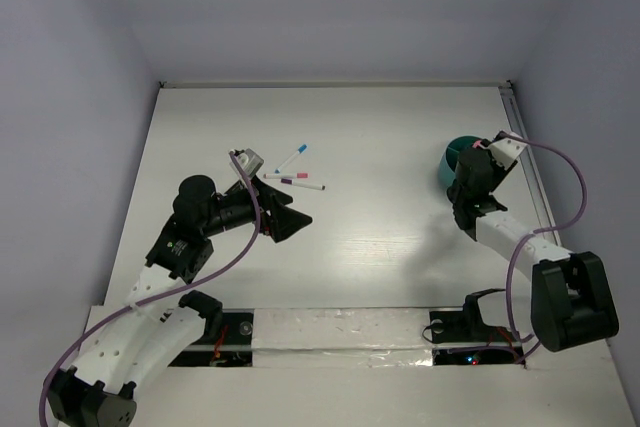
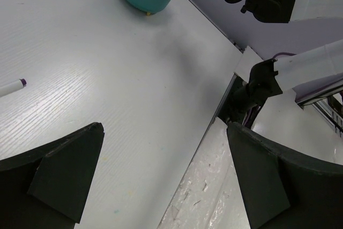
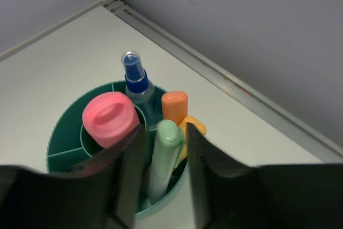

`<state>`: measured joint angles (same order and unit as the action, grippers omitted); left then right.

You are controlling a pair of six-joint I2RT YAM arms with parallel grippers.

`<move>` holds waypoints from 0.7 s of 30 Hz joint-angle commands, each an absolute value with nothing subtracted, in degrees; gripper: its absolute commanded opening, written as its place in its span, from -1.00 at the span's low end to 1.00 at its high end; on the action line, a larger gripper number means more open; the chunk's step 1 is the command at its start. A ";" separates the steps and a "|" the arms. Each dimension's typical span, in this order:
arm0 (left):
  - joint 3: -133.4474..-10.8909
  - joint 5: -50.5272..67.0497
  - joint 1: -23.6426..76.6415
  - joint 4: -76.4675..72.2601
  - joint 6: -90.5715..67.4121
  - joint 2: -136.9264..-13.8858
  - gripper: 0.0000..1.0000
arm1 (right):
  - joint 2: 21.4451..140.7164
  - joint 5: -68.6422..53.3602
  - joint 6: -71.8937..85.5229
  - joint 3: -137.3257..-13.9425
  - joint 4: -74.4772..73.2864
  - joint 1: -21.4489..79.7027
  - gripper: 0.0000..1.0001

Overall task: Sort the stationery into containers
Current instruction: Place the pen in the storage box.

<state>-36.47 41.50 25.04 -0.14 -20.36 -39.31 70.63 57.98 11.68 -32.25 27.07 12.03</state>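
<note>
While the right gripper point(image 3: 163, 132) straddles the pale green pen point(image 3: 165, 159) standing inside the teal holder point(image 3: 59, 138), grip indeterminate, a clinging finger could drag it out; the left gripper point(image 2: 164, 130), well apart from the holder, gapes empty.

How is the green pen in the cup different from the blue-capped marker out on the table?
The green pen stands upright in the teal holder; the blue-capped marker lies flat on the table. The pen is pale green all over; the marker is white with a blue cap. The pen sits between the fingers of the right gripper; nothing touches the marker. Both are slim writing tools.
</note>
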 commanded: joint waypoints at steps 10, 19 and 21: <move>-39.11 40.96 25.22 -2.11 -19.51 -38.94 0.98 | 64.25 51.42 13.98 -38.84 15.47 11.25 0.57; -39.81 37.62 24.17 -1.67 -19.86 -39.64 0.98 | 61.78 14.90 16.69 -46.66 3.53 11.25 -0.96; -39.99 36.74 24.17 -2.10 -20.39 -39.81 0.98 | 64.84 1.71 17.66 -48.86 1.50 12.29 -1.00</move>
